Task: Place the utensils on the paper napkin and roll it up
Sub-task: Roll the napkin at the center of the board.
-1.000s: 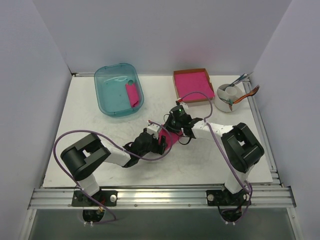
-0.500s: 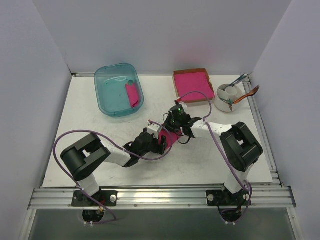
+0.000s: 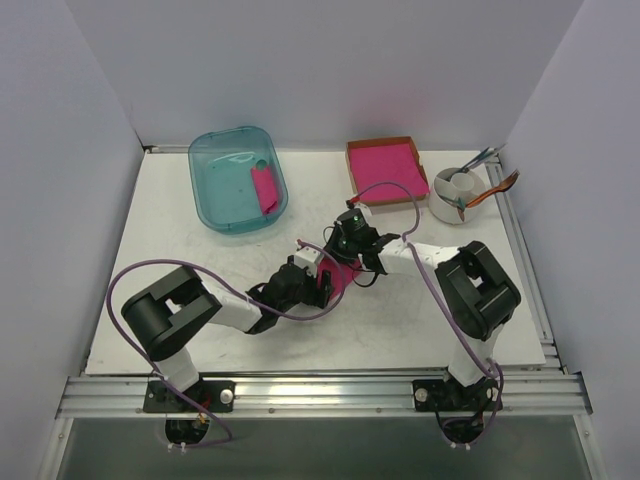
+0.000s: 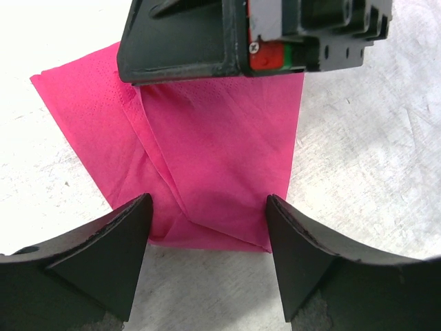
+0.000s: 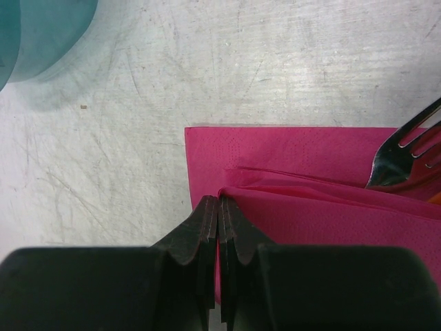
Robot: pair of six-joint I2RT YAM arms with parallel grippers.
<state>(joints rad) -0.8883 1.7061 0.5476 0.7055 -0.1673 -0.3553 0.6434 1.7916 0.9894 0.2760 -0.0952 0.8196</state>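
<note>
The paper napkin (image 4: pixel 220 152) lies mid-table, partly folded over itself, a bright pink sheet (image 3: pixel 346 276) between the two arms. My right gripper (image 5: pixel 218 203) is shut on the napkin's folded edge (image 5: pixel 310 207); in the top view it (image 3: pixel 345 258) sits at the napkin's far side. Silver fork tines (image 5: pixel 406 155) stick out from under the fold at the right, with a sliver of orange spoon (image 5: pixel 435 198) below them. My left gripper (image 4: pixel 209 227) is open, its fingertips (image 4: pixel 127 238) straddling the napkin's near edge without touching it; from above it (image 3: pixel 320 287) is at the napkin's left.
A teal bin (image 3: pixel 215 190) at the back left holds a rolled pink napkin (image 3: pixel 265 188). A cardboard box with a pink stack (image 3: pixel 385 165) stands at the back right. Beside it a white holder (image 3: pixel 452 195) carries spare cutlery. A purple cable (image 3: pixel 390 190) loops over the right arm.
The right gripper has shifted slightly left and away with the napkin edge. The left gripper has stayed open in place.
</note>
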